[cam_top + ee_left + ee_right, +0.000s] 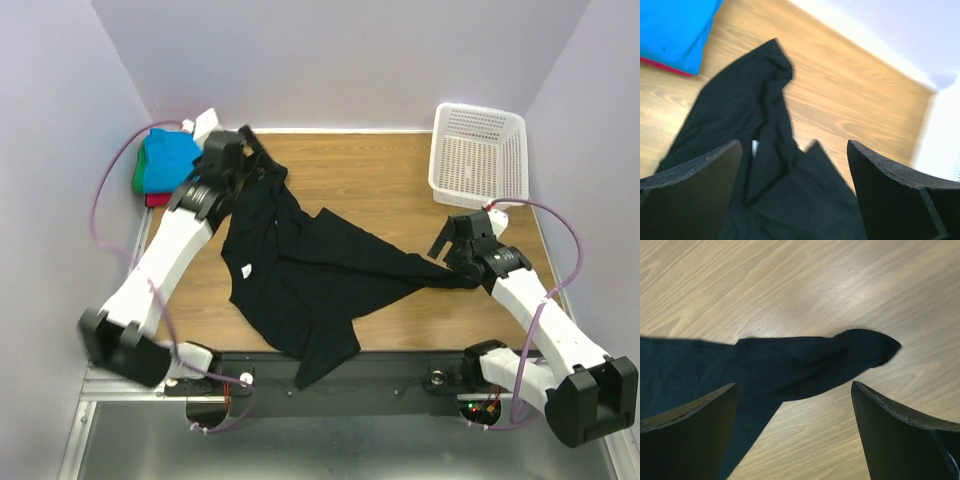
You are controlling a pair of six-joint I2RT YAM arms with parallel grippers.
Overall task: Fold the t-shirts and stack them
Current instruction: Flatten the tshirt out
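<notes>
At the far left of the table (390, 180), a folded pile is seen against the wall: a turquoise-blue t-shirt (168, 152) on top, a green t-shirt (139, 178) under it, and a red t-shirt (157, 200) at the bottom.

Just beside that pile, the left gripper (243, 160) is held above the far end of the black t-shirt (300, 270). In the left wrist view its jaws are spread wide and nothing is gripped; rumpled black cloth lies on the wood below them.

The black t-shirt is stretched, unfolded and creased, across the middle of the table, from the far left towards the right. A small white neck label (247, 269) is showing, and one corner is draped over the near edge.

The shirt's narrow right end is reached by the right gripper (447, 252). In the right wrist view its jaws are also wide apart, with the tapering cloth lying flat on the table beneath them, ungripped.

At the far right corner, a white basket (480, 150) is standing, well apart from the shirt.
</notes>
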